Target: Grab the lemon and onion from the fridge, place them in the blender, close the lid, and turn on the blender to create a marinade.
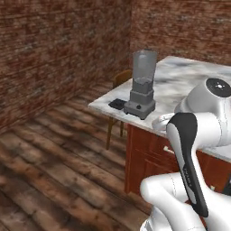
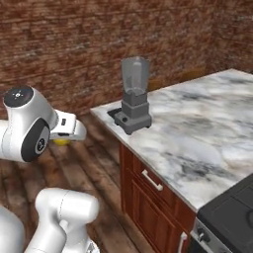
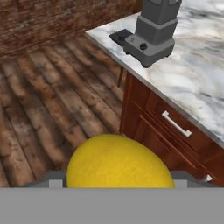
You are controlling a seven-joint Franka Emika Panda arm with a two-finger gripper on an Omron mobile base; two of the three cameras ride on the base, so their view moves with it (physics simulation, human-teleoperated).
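The lemon (image 3: 120, 162) is sitting right at the gripper (image 3: 118, 181), bulging up large and yellow in the hand view — the fingers are pinching it from either side, though their tips are mostly hiding behind the fruit. In the right base view a sliver of that same yellow (image 2: 61, 142) is peeking out under the white hand, which is hanging out over the wooden floor (image 1: 54, 158), short of the counter's edge and lower than the blender (image 2: 134, 96). The blender is standing near the corner of the marble counter (image 2: 197, 133), its grey translucent jar upright on the dark base with the mouth open at the top; a small round knob is showing on the base's front in the hand view. The lid (image 1: 117, 103) is lying flat on the marble just beside the blender's base, on the side nearer the counter corner — whether it is touching the base I cannot tell. Below the blender, the red-brown cabinet front (image 3: 170, 135) is carrying a pale drawer handle (image 3: 176, 124). Past the blender, on the far side of the counter corner, a wooden chair (image 1: 121, 81) is standing partly tucked behind the countertop. Brick walls (image 1: 54, 49) are rising behind the blender, and a dark stove (image 2: 230, 212) is showing at the counter's other end, well apart from the blender.
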